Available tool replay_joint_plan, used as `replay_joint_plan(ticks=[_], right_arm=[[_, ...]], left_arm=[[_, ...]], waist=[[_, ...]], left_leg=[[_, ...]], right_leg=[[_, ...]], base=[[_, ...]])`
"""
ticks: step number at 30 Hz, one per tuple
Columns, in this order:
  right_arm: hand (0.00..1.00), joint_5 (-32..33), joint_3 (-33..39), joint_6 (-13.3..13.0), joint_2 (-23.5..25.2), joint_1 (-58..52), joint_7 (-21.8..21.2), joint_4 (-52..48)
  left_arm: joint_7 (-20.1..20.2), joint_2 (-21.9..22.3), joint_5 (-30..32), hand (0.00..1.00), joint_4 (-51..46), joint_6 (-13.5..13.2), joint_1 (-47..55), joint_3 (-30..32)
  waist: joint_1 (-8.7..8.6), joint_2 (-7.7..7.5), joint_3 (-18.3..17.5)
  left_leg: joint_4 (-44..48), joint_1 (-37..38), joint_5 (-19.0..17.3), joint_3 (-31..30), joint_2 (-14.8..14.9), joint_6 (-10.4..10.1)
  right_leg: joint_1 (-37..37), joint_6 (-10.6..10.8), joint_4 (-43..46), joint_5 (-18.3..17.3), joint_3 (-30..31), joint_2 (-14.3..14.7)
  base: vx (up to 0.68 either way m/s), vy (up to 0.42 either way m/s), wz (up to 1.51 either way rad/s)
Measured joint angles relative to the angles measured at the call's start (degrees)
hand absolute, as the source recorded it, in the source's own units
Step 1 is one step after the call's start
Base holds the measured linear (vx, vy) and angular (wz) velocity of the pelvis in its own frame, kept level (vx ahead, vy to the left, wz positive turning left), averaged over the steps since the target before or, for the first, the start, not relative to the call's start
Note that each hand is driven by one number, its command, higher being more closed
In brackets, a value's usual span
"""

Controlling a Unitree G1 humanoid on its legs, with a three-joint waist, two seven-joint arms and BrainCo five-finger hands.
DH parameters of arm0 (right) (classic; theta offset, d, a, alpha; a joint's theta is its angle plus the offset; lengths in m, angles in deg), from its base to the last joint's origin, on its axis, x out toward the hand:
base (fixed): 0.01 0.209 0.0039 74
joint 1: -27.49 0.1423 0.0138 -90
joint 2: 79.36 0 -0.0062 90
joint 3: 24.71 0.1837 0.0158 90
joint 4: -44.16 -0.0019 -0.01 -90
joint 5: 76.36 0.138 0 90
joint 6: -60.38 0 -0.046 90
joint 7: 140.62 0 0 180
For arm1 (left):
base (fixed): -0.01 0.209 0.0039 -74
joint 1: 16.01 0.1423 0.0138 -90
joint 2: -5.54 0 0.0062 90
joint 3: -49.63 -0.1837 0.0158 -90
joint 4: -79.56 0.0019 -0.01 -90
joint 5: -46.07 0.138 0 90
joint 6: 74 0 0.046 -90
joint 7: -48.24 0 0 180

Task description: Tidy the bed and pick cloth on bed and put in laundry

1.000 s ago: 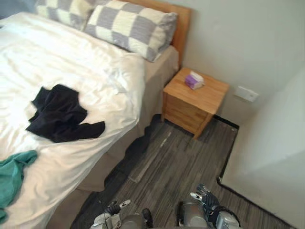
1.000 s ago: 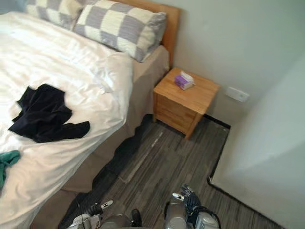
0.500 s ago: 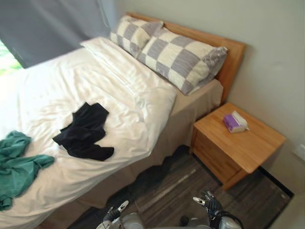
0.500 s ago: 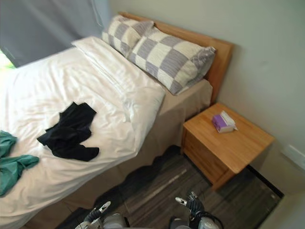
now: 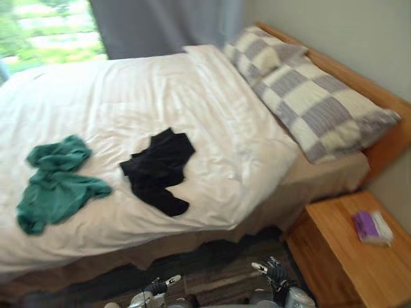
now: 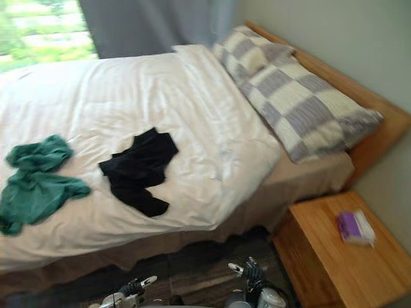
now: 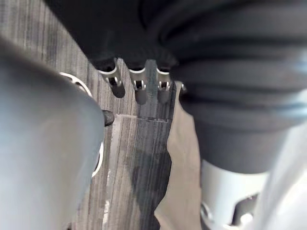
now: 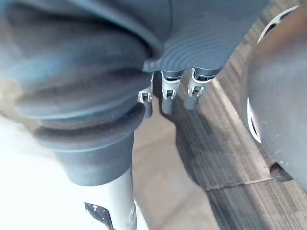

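A black cloth (image 5: 157, 168) lies crumpled near the middle of the white duvet (image 5: 128, 90) on the bed. To its left on the same duvet lies a green cloth (image 5: 54, 183), bunched up. Both of my hands hang low over the floor, well short of the bed's near side. My left hand (image 5: 156, 288) shows at the lower middle with relaxed fingers (image 7: 138, 82) and holds nothing. My right hand (image 5: 275, 274) hangs a little to its right, its fingers (image 8: 168, 91) also loose and empty.
Two checked pillows (image 5: 314, 109) lean at the wooden headboard (image 5: 385, 102) on the right. A wooden nightstand (image 5: 350, 263) with a purple tissue pack (image 5: 369, 228) stands close by my right hand. A grey curtain (image 5: 160, 25) and a window (image 5: 45, 32) are behind the bed. Dark plank floor (image 5: 212, 276) runs along the bed.
The camera has swung left, so the bed now lies across the view and the window has come in. The cloths lie as before and both hands still hang low.
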Motion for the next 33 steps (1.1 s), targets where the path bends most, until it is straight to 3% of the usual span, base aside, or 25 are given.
replay_joint_plan(ticks=[2,3,5,6,9,11,14,19,23,28,29,33], right_arm=[[0.0,2.3,1.1,-0.1,0.8,-0.2,0.5,0.0],[0.0,3.4,1.4,-0.1,1.3,-0.5,1.7,0.0],[0.0,4.8,1.3,-0.3,2.5,-1.0,4.3,0.0],[0.0,5.2,1.3,-0.9,2.6,-1.0,6.2,-0.2],[0.0,5.1,1.9,-2.6,1.9,-1.4,11.6,-0.9],[0.0,3.9,3.3,-2.6,1.0,-2.7,16.5,-3.2],[0.0,-1.3,6.0,-1.9,-0.3,-2.3,23.9,-15.5],[0.0,-9.4,13.1,7.0,-7.3,8.2,32.4,-29.9],[0.0,-16.2,13.6,11.7,-12.2,14.5,32.3,-38.1],[0.0,-26.5,5.3,15.5,-17.8,23.1,26.6,-42.6],[0.0,-28.2,0.8,16.9,-20.1,27.0,23.8,-43.0],[0.0,-29.2,-3.7,18.3,-21.5,34.1,20.0,-43.5]], left_arm=[[0.0,-0.1,0.0,0.0,0.1,0.0,0.6,0.1],[-0.1,-0.2,0.0,0.0,-0.1,0.0,0.6,0.4],[-0.5,-0.4,-0.3,0.0,-0.1,-0.1,1.3,2.0],[-0.8,0.6,-0.2,0.0,0.0,0.0,1.8,2.5],[-0.8,2.1,-0.1,0.0,1.1,0.1,1.7,3.1],[-0.8,2.8,0.3,0.0,1.2,0.1,2.2,3.6],[-0.8,2.0,2.3,0.0,0.6,0.1,2.7,4.5],[0.0,-0.3,2.1,0.0,-1.3,0.3,3.7,4.0],[0.1,-1.8,2.0,0.0,-1.3,1.8,3.8,2.2],[0.2,-2.1,2.2,0.0,-1.7,2.4,3.8,1.8],[0.3,-2.1,2.2,0.0,-2.6,2.3,3.8,1.7],[0.8,-2.7,2.0,0.0,-3.6,2.3,3.3,1.6]], waist=[[-0.52,-0.16,-0.6],[-0.39,-1.02,-1.4],[-0.06,-2.85,-3.0],[0.24,-1.37,-3.7],[-0.54,0.57,-4.4],[-0.27,0.86,-4.7],[-0.37,-0.25,-5.1],[-0.45,-2.18,-5.8],[-0.66,-2.17,-5.9],[-0.69,-0.09,-4.1],[-0.6,0.18,-2.7],[-0.21,0.38,-0.1]], left_leg=[[-0.5,0.1,0.1,-0.4,-0.1,-0.7],[-0.9,0.1,0.1,-0.3,-0.8,-1.3],[-1.3,0.9,-0.6,1.3,-2.0,-2.8],[-1.2,0.8,-1.4,2.9,-0.9,-3.6],[-2.4,2.2,-1.3,6.8,1.4,-4.8],[-4.1,4.9,-1.0,8.1,2.4,-6.2],[-5.0,5.2,-1.0,8.3,2.4,-6.3],[-5.7,4.1,-0.8,9.5,1.5,-6.0],[-5.5,2.8,-0.8,9.4,1.0,-6.0],[-5.2,1.2,-0.8,8.6,1.1,-6.0],[-4.5,0.8,-0.8,7.8,1.2,-6.0],[-2.8,-2.7,-0.8,7.2,1.3,-5.8]], right_leg=[[-0.8,-0.5,-9.0,4.7,4.9,1.1],[-1.5,-1.0,-12.9,10.1,5.9,1.1],[-1.2,-1.3,-16.2,15.1,5.8,0.6],[-0.8,-1.3,-18.8,15.2,6.3,1.7],[1.5,-1.6,-23.1,15.9,6.1,4.0],[4.2,-1.6,-25.1,15.9,5.9,5.2],[5.0,-1.5,-26.8,16.1,5.7,5.4],[4.7,-1.1,-30.7,18.2,6.9,5.3],[3.2,-1.1,-30.9,18.5,7.7,5.3],[2.0,-1.3,-31.1,18.7,7.3,5.3],[1.9,-1.5,-31.1,18.9,6.7,5.2],[-0.3,-2.1,-32.1,20.8,6.7,5.0]], base=[[0.18,-0.115,0.93],[0.12,-0.087,0.34],[0.22,-0.216,-0.1],[0.22,-0.213,-0.5],[0.22,-0.11,-0.27],[0.16,-0.057,-0.05],[0.05,-0.007,0.0],[0.0,0.024,-0.1],[0.02,0.008,-0.09],[-0.01,-0.007,0.05],[-0.03,-0.018,0.17],[-0.07,-0.018,0.08]])
